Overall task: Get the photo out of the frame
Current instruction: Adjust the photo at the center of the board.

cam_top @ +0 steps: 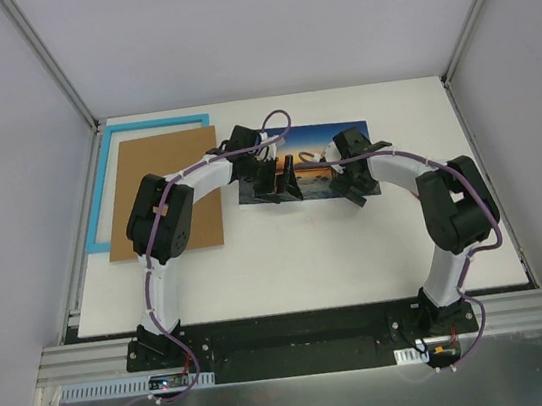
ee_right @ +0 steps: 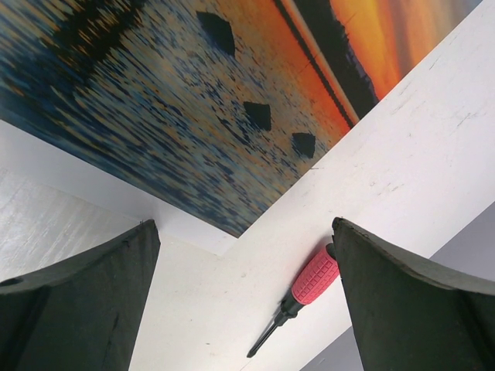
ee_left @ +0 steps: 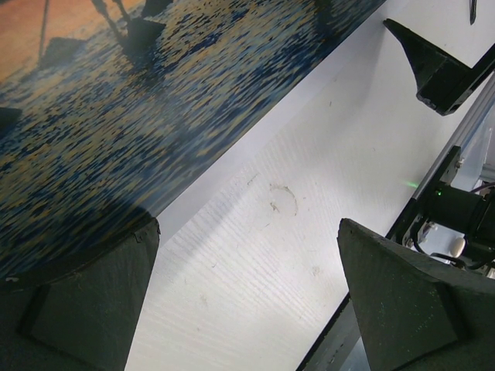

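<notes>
– Photo (cam_top: 317, 182) first: where is it?
– Flat on the table (cam_top: 309, 258), picture side up, out of the frame (cam_top: 98, 192). The frame lies well to the photo's left, partly covered by a brown board (cam_top: 164, 193).
– And the left end effector (ee_left: 247, 226)?
– Spread wide at the photo's near edge, with one finger (ee_left: 85, 294) over the print and the other over bare table.
– The right end effector (ee_right: 244, 224)?
– Spread too, straddling the photo's corner and pinching nothing. A red-handled screwdriver (ee_right: 313, 278) lies near that corner, not touching it.
</notes>
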Motion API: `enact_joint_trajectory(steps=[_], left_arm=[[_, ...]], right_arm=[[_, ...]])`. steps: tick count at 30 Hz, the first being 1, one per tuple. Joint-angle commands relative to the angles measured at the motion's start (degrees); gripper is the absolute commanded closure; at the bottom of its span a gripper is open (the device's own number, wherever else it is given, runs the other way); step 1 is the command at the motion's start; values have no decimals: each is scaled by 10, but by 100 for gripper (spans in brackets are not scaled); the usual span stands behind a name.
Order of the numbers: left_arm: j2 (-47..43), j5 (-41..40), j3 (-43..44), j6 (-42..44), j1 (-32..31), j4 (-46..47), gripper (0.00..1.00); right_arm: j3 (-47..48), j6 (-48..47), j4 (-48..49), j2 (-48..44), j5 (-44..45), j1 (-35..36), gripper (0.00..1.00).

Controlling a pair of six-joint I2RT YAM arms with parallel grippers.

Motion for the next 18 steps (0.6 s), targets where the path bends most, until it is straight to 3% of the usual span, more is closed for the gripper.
enact_joint_trajectory(steps=[1,10,18], left_arm=[[-20,-20,-19,-7,-13,-40,1],[-102,-21,-19,17,15,-50,1],[-171,9,18,54,41,-73,1]], right_arm=[[17,6,-21,-13,-20,-2,4],[-13,19,-100,-134,-77,-1,4],[-17,30,-135,-232,-52,-1,4]])
